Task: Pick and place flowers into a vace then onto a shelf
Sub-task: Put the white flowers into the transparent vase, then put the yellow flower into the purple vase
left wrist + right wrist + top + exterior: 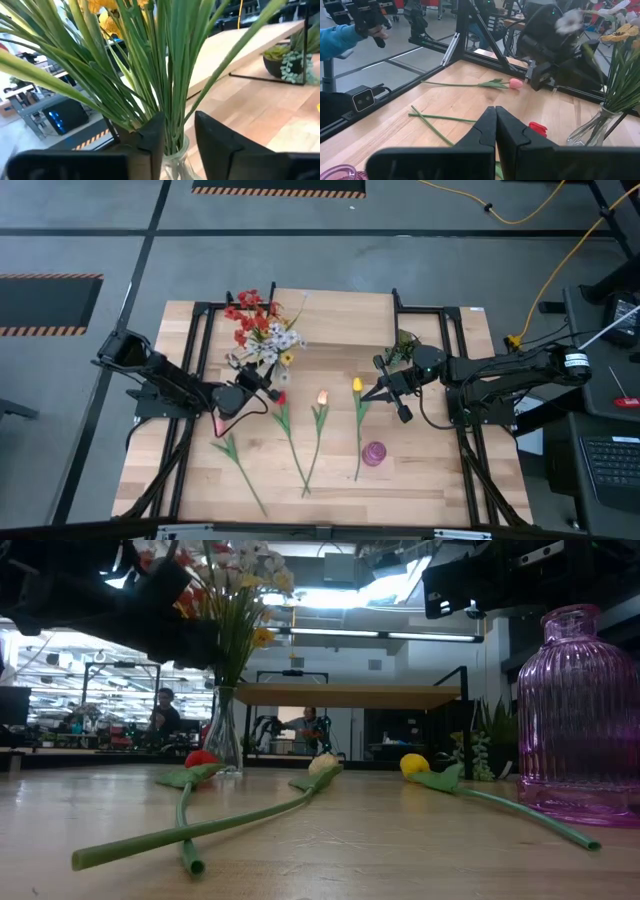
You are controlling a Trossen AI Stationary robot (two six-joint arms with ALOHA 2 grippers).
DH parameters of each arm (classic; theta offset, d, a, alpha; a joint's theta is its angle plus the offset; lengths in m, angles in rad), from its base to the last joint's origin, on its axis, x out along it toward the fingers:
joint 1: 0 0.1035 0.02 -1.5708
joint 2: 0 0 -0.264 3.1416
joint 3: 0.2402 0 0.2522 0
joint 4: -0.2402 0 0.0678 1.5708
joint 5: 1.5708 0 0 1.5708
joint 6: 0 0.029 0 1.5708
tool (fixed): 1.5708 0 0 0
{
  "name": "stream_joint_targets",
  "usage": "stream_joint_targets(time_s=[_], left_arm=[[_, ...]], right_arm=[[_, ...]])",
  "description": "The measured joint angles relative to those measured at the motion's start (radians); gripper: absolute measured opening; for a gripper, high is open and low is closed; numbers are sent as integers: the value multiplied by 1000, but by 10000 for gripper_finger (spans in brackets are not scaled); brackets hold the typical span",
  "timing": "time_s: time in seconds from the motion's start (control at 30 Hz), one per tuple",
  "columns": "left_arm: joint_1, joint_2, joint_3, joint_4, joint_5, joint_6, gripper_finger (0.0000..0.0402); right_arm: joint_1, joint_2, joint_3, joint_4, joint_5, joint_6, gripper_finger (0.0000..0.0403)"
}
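Flowers: we count four tulips [322, 397] lying loose mid-table, one bunch [262, 330] standing in our clear vase [223, 735] at eleven o'clock. Left gripper [175, 135] straddles its stems, jaws narrowly parted; right gripper [496, 125] closed, empty.

Lit evenly from overhead; bright ceiling strips glared behind the shelf [350, 695] in the low view. Only faint shadows beside the stems [290, 442]. Nearby leaves [150, 65] blurred; soft background past the vase [577, 705].
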Motion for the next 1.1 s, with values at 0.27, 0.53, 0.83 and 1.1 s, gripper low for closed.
stream_joint_targets(time_s=[0.27, 0.53, 0.83, 1.1], left_arm=[[-73, 0, 0, 0, -58, 25, 158], [-170, 0, 0, 67, -188, 100, 166], [-297, 0, 65, 124, -140, 216, 153], [-409, 0, 116, 123, -35, 228, 109]], right_arm=[[0, 0, 0, -4, 0, 0, 5], [0, 0, 0, -4, 0, 0, 5], [0, 0, 0, -5, 0, 1, 5], [1, 0, 0, -6, 0, 5, 5]])
